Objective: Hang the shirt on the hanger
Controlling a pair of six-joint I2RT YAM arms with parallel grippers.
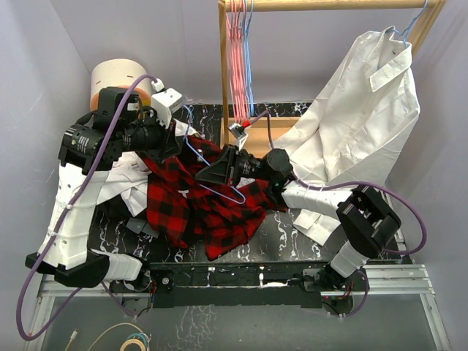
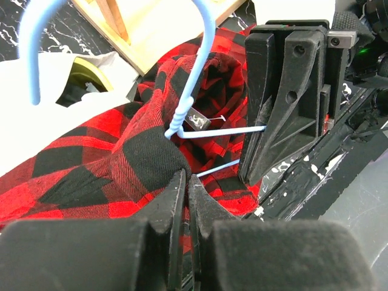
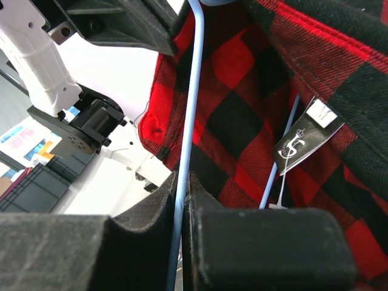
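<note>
Right gripper point(image 3: 182, 185) is clamped on one wire leg of the hanger point(image 2: 208, 54). In its wrist view the light-blue wire runs straight down between the closed pads. I read this as the anchor grip, holding the frame steady while cloth is worked over it.

The shirt point(image 2: 91, 157) lies bunched on the table point(image 1: 292, 235), between the two arms, with its collar end raised toward the hanger. The hook pokes out above the collar opening. One wire shoulder runs in under the plaid, past the neck label point(image 3: 301, 145).

Left gripper point(image 2: 185, 185) is pinched shut on a fold of collar cloth just below the hanger's twisted neck. I judge it is there to draw fabric over a wire shoulder.

Body and sleeves are not draped yet, so I call this partway. The white collared shirt point(image 1: 358, 124) hangs from the wooden rack point(image 1: 223, 80), off to the right.
</note>
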